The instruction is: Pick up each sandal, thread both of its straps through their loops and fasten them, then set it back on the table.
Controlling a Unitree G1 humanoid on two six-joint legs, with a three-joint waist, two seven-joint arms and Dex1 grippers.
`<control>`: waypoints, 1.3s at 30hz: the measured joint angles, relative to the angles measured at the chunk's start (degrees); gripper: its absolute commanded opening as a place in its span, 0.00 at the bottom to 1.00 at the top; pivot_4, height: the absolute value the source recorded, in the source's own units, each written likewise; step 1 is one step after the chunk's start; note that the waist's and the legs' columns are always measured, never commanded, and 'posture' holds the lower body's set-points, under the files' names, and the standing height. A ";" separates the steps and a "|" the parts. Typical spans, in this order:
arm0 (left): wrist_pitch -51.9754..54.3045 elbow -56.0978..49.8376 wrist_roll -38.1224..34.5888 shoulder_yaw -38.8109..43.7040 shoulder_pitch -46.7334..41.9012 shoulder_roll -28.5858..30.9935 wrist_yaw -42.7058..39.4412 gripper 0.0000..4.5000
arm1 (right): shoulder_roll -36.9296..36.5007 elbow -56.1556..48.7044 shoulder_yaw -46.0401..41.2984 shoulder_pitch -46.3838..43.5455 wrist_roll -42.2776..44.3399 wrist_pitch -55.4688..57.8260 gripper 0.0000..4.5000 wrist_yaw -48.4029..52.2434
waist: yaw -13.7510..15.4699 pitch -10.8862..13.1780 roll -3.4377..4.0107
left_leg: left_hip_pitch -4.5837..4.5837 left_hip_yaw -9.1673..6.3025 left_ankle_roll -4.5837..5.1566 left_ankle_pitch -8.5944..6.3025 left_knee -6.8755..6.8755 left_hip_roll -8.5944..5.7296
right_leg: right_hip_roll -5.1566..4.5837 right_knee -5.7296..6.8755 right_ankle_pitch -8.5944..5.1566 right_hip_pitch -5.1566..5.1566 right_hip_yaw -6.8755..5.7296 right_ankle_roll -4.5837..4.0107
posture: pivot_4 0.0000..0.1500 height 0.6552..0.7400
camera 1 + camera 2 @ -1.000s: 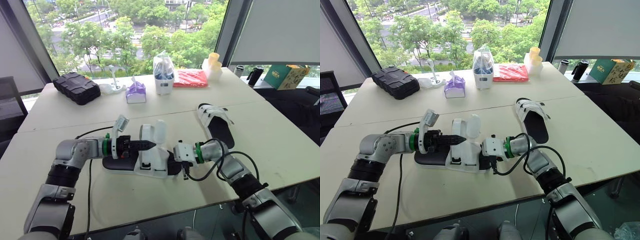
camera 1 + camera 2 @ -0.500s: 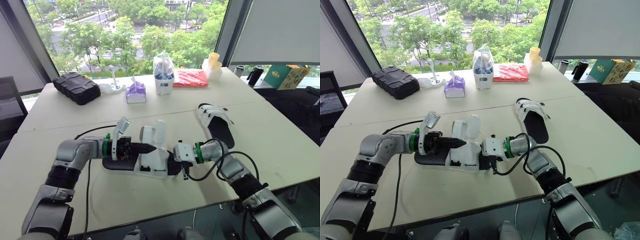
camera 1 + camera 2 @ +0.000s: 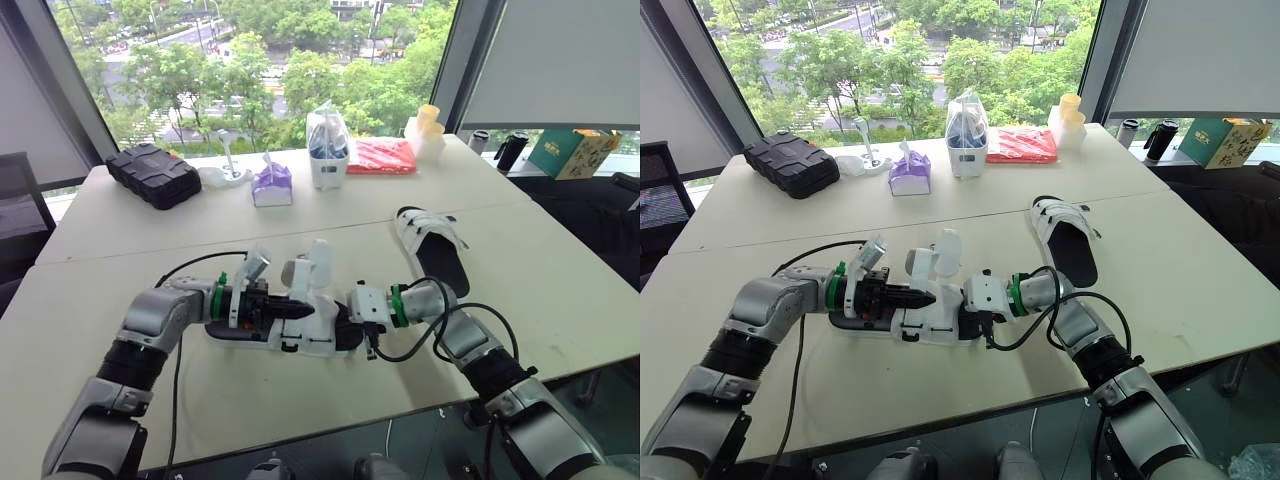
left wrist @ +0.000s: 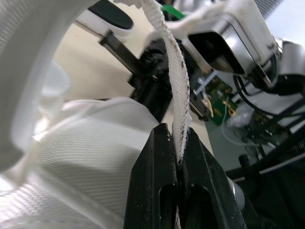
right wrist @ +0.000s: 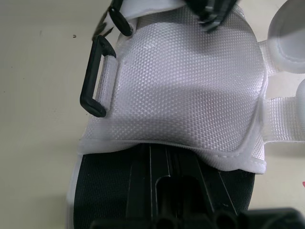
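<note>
While the left pincer [image 4: 177,161] pinches a white sandal strap [image 4: 179,90], whether the right pincer [image 3: 345,322] grips cannot be told.

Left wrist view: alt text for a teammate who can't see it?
The left gripper is shut on the frayed end of a white strap, which stretches on past the fingertips. The sandal's white mesh upper lies beside it.

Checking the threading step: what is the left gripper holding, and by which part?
The left gripper pinches a white strap of the near sandal by its frayed free end.
</note>
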 measured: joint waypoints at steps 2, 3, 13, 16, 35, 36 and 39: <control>-0.55 -1.80 0.52 -0.63 1.78 1.05 -0.89 0.00 | 0.00 -0.08 0.00 0.01 -0.04 0.03 0.00 -0.17 | 0.01 0.00 0.00 | -0.01 0.00 0.00 0.00 -0.01 0.02 | 0.00 0.00 0.00 -0.02 0.00 -0.01 | 1.00 1.00; -1.04 -2.51 0.90 -1.04 2.37 1.47 -0.96 0.00 | 0.01 -0.13 0.00 0.00 -0.06 0.06 0.00 -0.25 | -0.01 0.00 0.00 | -0.01 0.00 -0.01 0.00 -0.01 0.02 | 0.00 0.00 -0.01 -0.02 0.00 -0.01 | 1.00 1.00; -6.08 -7.01 3.08 -1.71 5.52 4.17 -2.09 0.06 | 0.42 -0.87 0.53 0.01 -0.19 0.32 0.00 -0.57 | -0.20 -0.01 -0.01 | -0.01 0.04 -0.13 0.07 -0.58 0.09 | 0.06 -0.02 -0.09 -0.34 0.01 -0.17 | 1.00 1.00; -6.48 -7.10 3.12 -1.36 5.73 4.15 -1.62 0.29 | 0.47 -0.80 0.51 0.00 -0.19 0.32 0.00 -0.63 | -0.04 -0.01 0.00 | -0.02 0.04 -0.19 0.12 -0.67 0.13 | 0.11 0.02 -0.05 -0.40 -0.01 -0.14 | 1.00 1.00; 1.75 -25.79 -7.92 12.44 28.12 18.12 -1.77 0.99 | 0.58 0.31 0.57 -0.04 -0.52 -0.75 0.00 -1.30 | 0.25 0.00 0.00 | 0.00 0.05 -0.25 0.15 -0.62 0.18 | 0.06 -0.03 -0.15 -0.35 -0.01 -0.55 | 1.00 1.00; 0.79 -26.03 -7.40 12.28 28.59 17.55 -1.09 0.99 | 0.61 0.44 0.59 -0.04 -0.53 -0.82 0.00 -1.33 | 0.26 -0.01 -0.01 | 0.00 0.05 -0.25 0.15 -0.61 0.18 | 0.06 -0.03 -0.14 -0.33 -0.01 -0.57 | 1.00 1.00; -2.06 -25.96 -5.19 11.28 28.65 14.88 1.45 0.99 | 0.85 0.60 0.65 -0.16 -0.59 -1.03 0.00 -1.32 | 0.31 -0.01 -0.01 | 0.01 0.05 -0.25 0.16 -0.63 0.19 | 0.07 -0.04 -0.14 -0.35 -0.03 -0.58 | 1.00 1.00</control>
